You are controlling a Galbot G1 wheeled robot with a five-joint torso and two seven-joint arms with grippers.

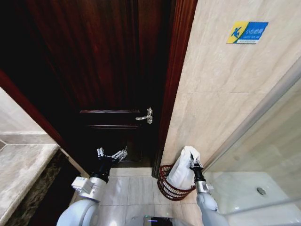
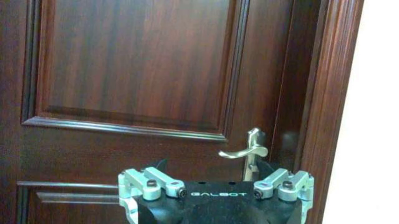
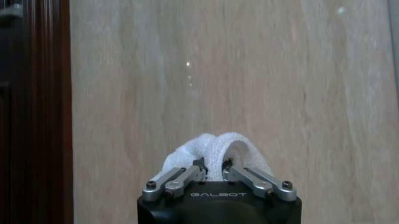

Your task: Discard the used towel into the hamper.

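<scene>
The right claw (image 1: pixel 194 164), clenched on the white towel (image 1: pixel 183 170), holds it over the hamper (image 1: pixel 170 187) by the wall; releasing off-centre could drape it over the rim.

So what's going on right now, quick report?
Right tool shut on white towel, held over hamper. Left tool open, idle before door. Nothing in the way.

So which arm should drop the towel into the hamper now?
Right. The right gripper is shut on the towel, which hangs over the hamper. The left gripper is open, off by the door.
</scene>
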